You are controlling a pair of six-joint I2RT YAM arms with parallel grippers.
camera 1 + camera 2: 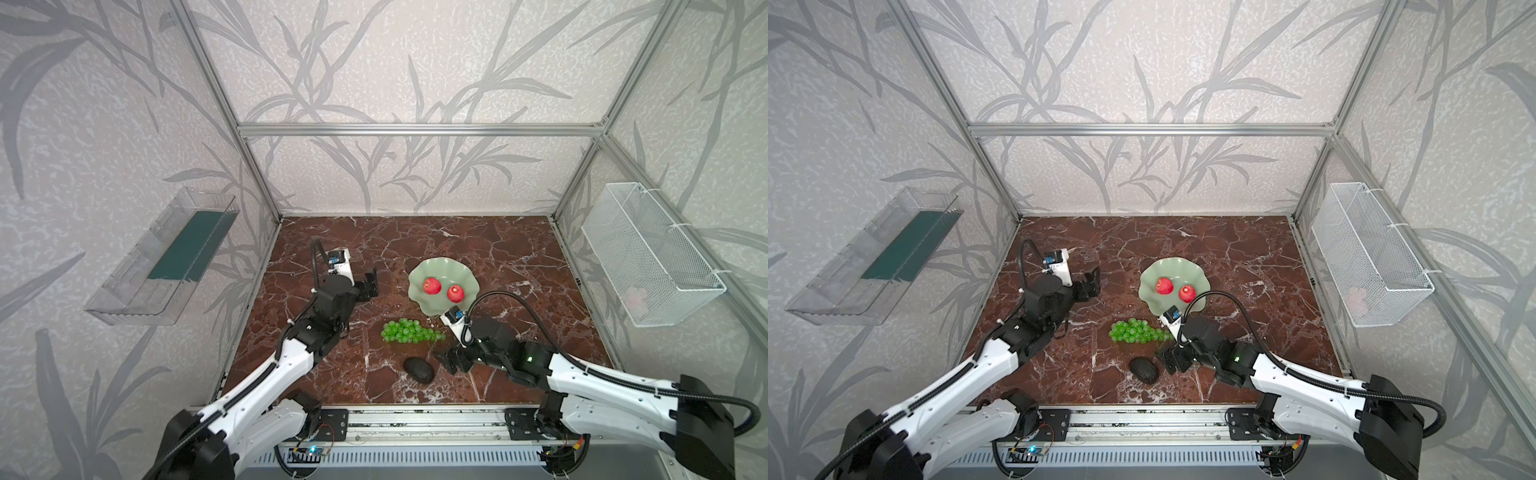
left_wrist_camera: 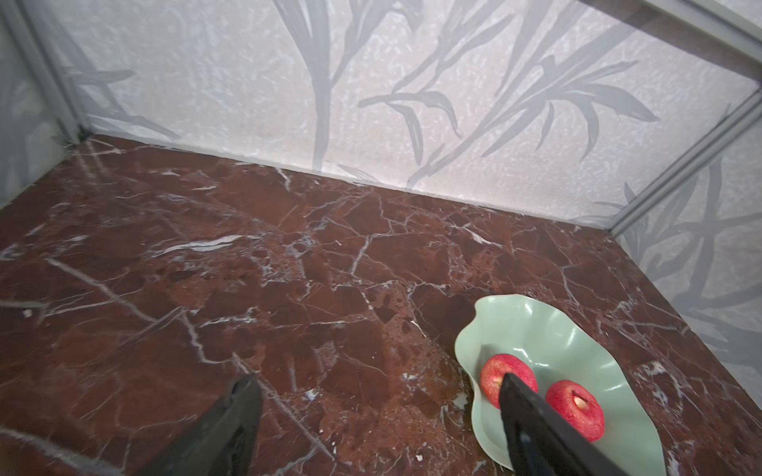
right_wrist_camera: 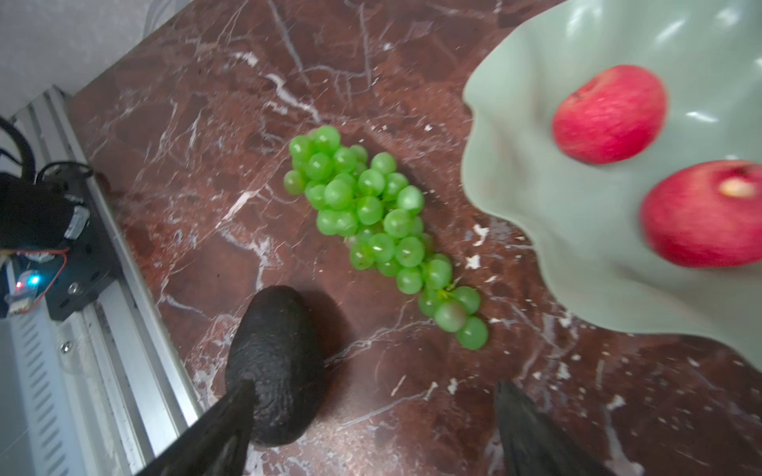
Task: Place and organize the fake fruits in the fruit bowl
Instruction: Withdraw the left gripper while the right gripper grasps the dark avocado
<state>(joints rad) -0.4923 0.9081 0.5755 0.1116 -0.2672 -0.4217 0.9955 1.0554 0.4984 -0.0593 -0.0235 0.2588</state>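
Bare marble [image 1: 478, 249] btwn L hand [image 1: 374, 282] & bowl [image 1: 444, 268] rim; grapes [image 1: 409, 331] beside.

Bright even light, soft shadows. Both top views bow at edges. Right wrist view: fruit bowl [image 3: 556, 247] glints, blurred.

Red apples [image 1: 432, 285]: two are lying right of centre.
Avocado [image 1: 419, 370]: one is lying at lower centre.
Grape bunch [image 1: 409, 331]: one is lying.
Fruit bowl [image 1: 440, 269]: one is standing.
Clear tray [image 1: 124, 299]: one is hanging.
Wire basket [image 1: 648, 249]: one is hanging.
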